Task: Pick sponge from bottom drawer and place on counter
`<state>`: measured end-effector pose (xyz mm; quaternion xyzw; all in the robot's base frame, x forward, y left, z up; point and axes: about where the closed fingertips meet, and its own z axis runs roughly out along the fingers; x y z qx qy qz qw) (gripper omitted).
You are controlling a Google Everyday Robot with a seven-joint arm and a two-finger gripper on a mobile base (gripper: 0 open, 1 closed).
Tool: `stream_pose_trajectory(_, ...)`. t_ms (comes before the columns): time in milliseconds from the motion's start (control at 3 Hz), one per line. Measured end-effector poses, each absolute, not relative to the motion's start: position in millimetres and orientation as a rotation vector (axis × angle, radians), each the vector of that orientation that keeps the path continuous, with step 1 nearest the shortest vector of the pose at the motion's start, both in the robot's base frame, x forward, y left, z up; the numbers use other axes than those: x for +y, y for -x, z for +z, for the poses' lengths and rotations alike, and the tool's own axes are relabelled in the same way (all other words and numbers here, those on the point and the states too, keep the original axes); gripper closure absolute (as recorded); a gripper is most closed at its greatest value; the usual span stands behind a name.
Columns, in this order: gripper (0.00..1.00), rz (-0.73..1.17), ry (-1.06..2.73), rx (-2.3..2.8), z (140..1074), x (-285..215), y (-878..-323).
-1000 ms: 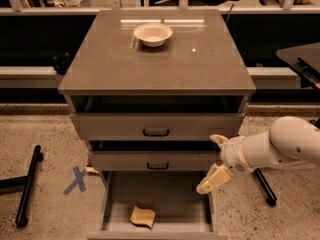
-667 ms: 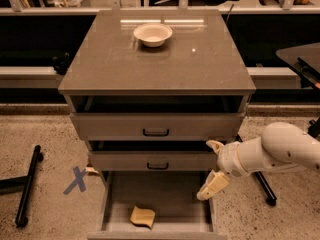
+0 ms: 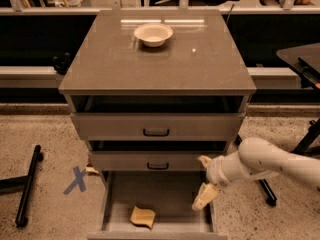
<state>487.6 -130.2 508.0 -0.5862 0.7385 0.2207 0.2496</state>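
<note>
The tan-yellow sponge (image 3: 142, 216) lies on the floor of the pulled-out bottom drawer (image 3: 172, 191), near its front left. My gripper (image 3: 204, 179) hangs at the end of the white arm that comes in from the right. It is over the drawer's right side, just below the middle drawer's front, well to the right of the sponge and above it. Its two cream fingers are spread apart and hold nothing. The glossy grey-brown counter (image 3: 160, 59) tops the cabinet.
A round cream bowl (image 3: 153, 34) stands at the back of the counter. The two upper drawers (image 3: 156, 126) with black handles are closed. A blue X mark (image 3: 76, 180) and a black stand leg (image 3: 27, 189) are on the floor at left. A black table (image 3: 302, 59) stands at right.
The arm and gripper have shifted left and down, further in over the open bottom drawer. The sponge has not moved.
</note>
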Motion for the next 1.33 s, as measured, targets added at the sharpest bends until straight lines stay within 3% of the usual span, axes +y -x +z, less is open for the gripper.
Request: stream_pose_trajectory(1333, 0.00, 0.668, 1.661, 1.975, 401, -95, -500)
